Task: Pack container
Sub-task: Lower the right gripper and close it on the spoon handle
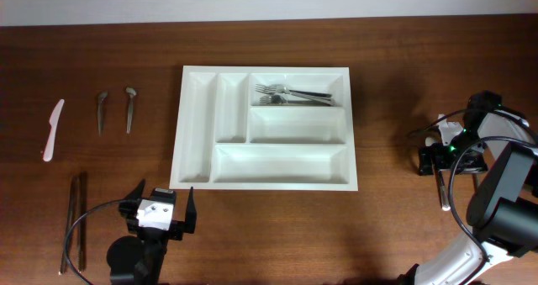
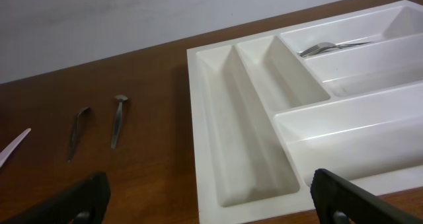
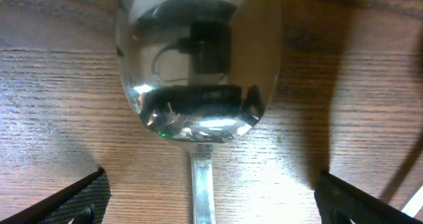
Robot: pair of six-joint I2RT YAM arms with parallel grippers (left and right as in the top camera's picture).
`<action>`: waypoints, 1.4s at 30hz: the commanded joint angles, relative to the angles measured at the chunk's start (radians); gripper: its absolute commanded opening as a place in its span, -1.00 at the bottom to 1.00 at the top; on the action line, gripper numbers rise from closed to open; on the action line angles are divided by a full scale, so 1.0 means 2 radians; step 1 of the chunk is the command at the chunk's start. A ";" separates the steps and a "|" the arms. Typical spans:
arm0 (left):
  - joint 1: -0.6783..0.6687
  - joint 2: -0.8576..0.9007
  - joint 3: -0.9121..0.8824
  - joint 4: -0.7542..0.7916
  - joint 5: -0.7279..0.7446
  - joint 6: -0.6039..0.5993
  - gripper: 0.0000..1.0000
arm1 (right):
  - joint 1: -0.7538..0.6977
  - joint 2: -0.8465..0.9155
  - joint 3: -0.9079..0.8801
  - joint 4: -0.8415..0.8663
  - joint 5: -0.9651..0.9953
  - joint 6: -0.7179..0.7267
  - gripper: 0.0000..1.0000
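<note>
Spoon [image 3: 198,65] bowl shows clearly only on right wrist cam; right tool [image 3: 211,197] straddles it wide open, left tool [image 2: 211,197] open too, both empty.

My left arm [image 1: 139,255] ends in black, tapering fingers [image 1: 191,211], with a white-and-grey block [image 1: 157,213] right behind them and a thin black cable [image 1: 101,207] looping back from that block. My right arm [image 1: 504,188] is a bulky black shell over a white link [image 1: 458,260]. It has a small green light [image 1: 452,148] and black wires [image 1: 424,127] just behind its own matte black, finely textured fingers [image 3: 66,201].
</note>
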 commanded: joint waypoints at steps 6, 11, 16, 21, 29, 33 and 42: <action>0.002 -0.004 -0.002 0.000 -0.004 0.006 0.98 | -0.003 0.010 -0.004 0.000 -0.039 0.005 0.62; 0.002 -0.004 -0.002 0.000 -0.004 0.006 0.98 | -0.003 0.010 -0.004 -0.003 -0.039 0.005 0.00; 0.002 -0.004 -0.002 0.000 -0.004 0.006 0.98 | -0.003 0.010 -0.004 -0.004 -0.039 0.005 -0.13; 0.002 -0.004 -0.002 0.000 -0.004 0.006 0.98 | -0.003 0.010 -0.004 -0.005 -0.039 0.005 -0.47; 0.002 -0.004 -0.002 0.000 -0.004 0.006 0.98 | -0.003 0.010 -0.004 -0.005 -0.039 0.005 -0.58; 0.002 -0.004 -0.002 0.000 -0.004 0.006 0.98 | -0.003 0.010 -0.004 -0.004 -0.039 0.005 -0.59; 0.002 -0.004 -0.002 0.000 -0.004 0.006 0.98 | -0.003 0.010 -0.004 -0.004 -0.039 0.005 -0.81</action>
